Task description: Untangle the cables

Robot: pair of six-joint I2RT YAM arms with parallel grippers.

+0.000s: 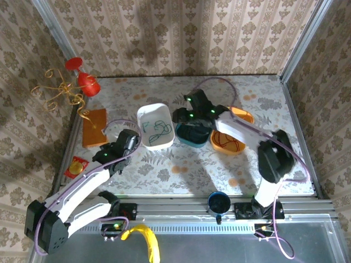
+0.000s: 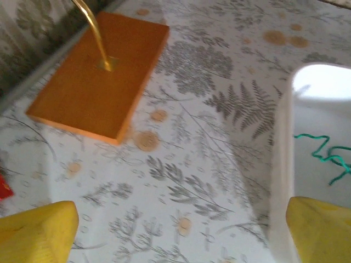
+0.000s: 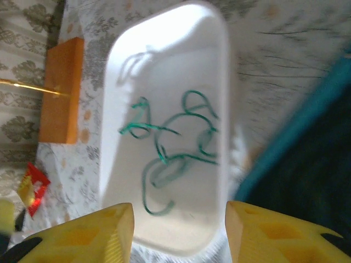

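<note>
Two tools we see released, left gripper [image 2: 181,230], right gripper [image 3: 181,233], thin green cables [image 3: 156,129] looped inside white rectangular plastic tray [image 3: 181,49]

White arms [image 1: 82,186] with black joints, lilac cables [image 1: 219,79], yellow fingers [image 3: 88,235].

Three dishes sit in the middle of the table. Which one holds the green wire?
The white tray, leftmost of the three: the green wire lies loose inside it. The orange bowl holds red wire instead.

Left end effector [image 2: 181,241] and right end effector [image 3: 178,230], fingers wide apart, empty.
</note>
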